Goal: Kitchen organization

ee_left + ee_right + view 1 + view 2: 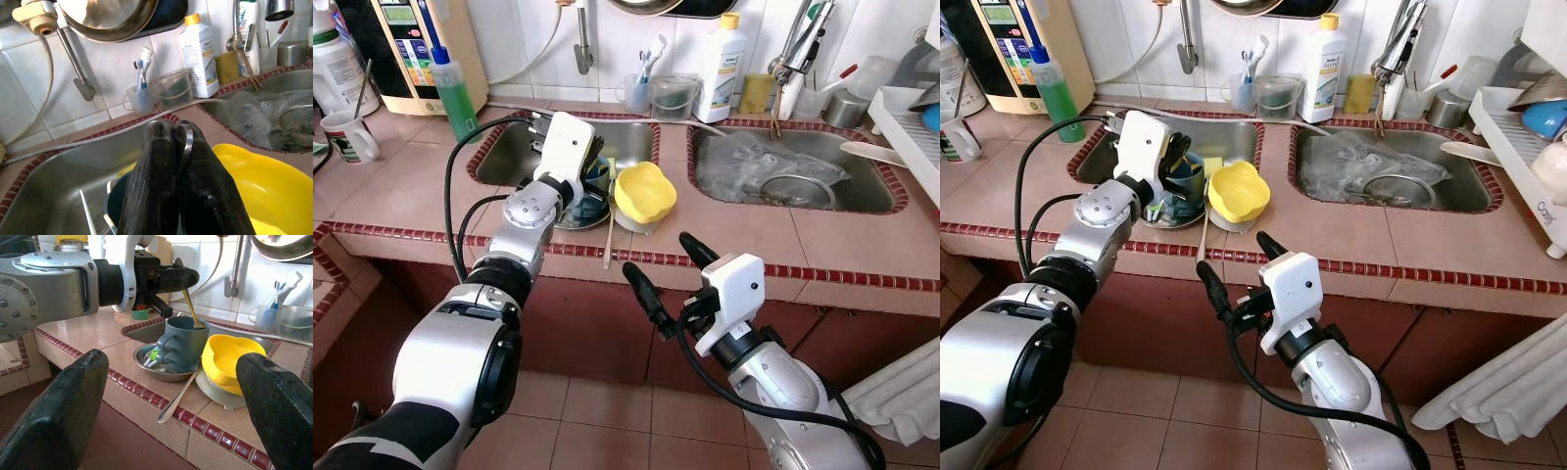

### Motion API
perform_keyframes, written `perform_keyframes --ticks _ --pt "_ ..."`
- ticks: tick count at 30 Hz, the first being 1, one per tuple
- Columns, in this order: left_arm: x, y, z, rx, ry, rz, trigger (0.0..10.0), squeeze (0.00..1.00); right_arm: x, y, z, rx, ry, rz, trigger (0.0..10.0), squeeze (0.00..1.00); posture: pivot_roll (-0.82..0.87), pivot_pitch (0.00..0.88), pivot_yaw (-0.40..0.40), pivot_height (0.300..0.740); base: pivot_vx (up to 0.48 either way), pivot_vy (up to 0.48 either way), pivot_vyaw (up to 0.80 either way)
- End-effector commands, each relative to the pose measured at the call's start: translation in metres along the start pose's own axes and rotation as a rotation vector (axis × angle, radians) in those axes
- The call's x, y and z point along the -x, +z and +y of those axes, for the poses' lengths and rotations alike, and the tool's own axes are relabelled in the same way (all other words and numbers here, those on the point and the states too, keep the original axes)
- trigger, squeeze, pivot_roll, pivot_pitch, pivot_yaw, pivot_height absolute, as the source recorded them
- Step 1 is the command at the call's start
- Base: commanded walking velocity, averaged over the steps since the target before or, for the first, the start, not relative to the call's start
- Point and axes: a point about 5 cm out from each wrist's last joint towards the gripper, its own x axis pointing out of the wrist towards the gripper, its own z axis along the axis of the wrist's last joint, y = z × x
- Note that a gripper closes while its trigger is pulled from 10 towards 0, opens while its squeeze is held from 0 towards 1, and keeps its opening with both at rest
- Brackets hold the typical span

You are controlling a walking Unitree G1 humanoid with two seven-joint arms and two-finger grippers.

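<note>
Left gripper pinches a spoon whose bowl dips into the grey mug; the mug stands in a metal dish, and a yellow bowl sits just right of the mug. Lifting straight up should avoid tipping the mug. Right gripper, fingers spread, waits before the mug, above the counter's height

A tan tiled counter with a dark red trim along its edge holds a double steel sink, and every other part of the room lies around that sink. Behind it rises a white tiled wall, where a faucet is mounted above the right basin. Below the sink, in front of the counter, the floor is laid with reddish-brown tiles.
</note>
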Motion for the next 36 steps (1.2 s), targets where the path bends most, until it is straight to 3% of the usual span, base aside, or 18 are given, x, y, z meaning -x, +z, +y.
perform_keyframes --ticks 1,36 --pt "-0.005 0.016 0.005 -0.032 -0.012 -0.035 10.0 0.00 -0.002 0.000 -0.001 -0.001 -0.003 -0.006 10.0 0.00 -0.23 0.000 0.057 0.740 0.000 0.000 0.00" --pt "-0.004 0.020 0.017 -0.048 0.035 -0.039 10.0 0.00 -0.004 0.001 -0.001 -0.002 0.008 -0.011 10.0 0.00 -0.23 0.000 0.052 0.740 0.000 0.000 0.00"
